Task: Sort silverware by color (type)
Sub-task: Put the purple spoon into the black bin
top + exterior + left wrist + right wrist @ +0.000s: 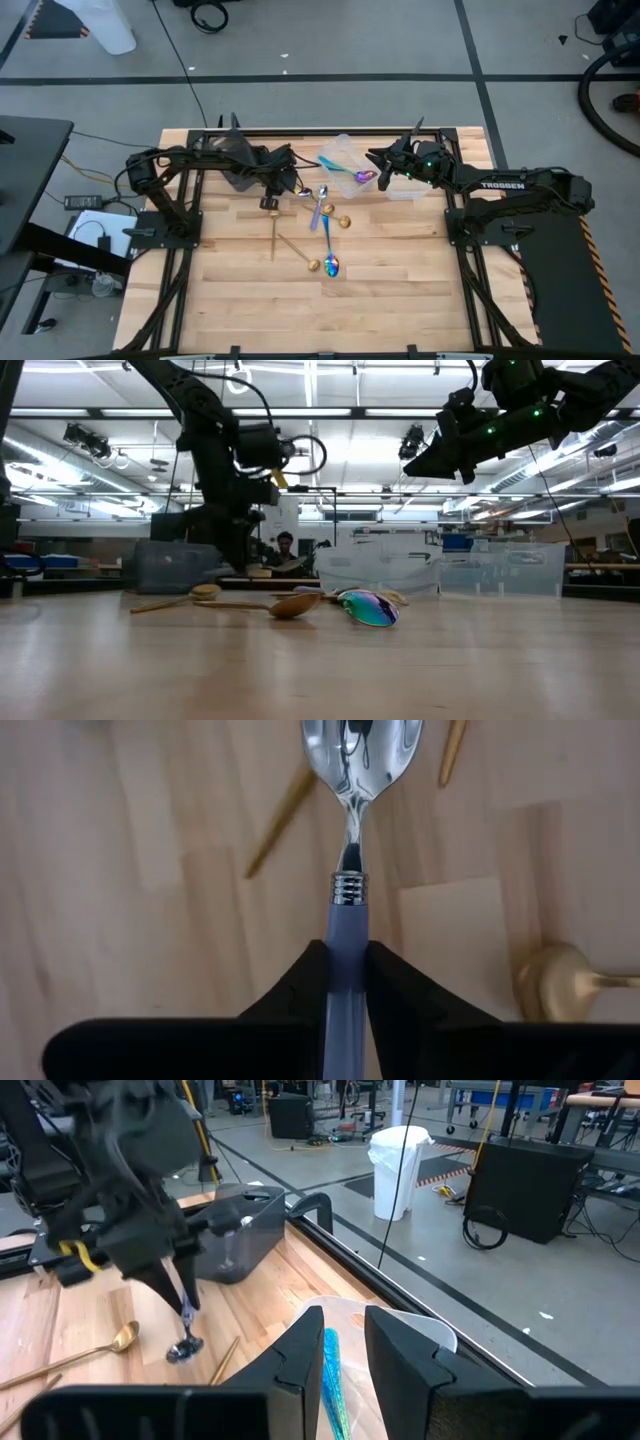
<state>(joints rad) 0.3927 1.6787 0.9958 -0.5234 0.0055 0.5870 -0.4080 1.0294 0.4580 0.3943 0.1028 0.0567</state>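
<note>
Left claw (345, 985) clamped on silver spoon (358, 780); right claw (342, 1345) holds nothing.

Left gripper (346, 982) black, clamped on spoon (352, 830): mirror-silver bowl, ribbed chrome collar, pale lavender-blue handle. Right gripper (343, 1342) black too, not holding teal handle (331, 1380) (iridescent sheen). Table (400, 290) light blond wood, planked, grain lines visible. Gold spoons (300, 252) at centre of high view, matte yellow. Iridescent spoon (368, 607) at centre of low view: blue-purple-green rainbow bowl. Dark grey tub (235, 1230) at upper left of right wrist view; clear tub (345, 155) upper centre of high view. Right arm shows green indicator lights (497, 428).
</note>
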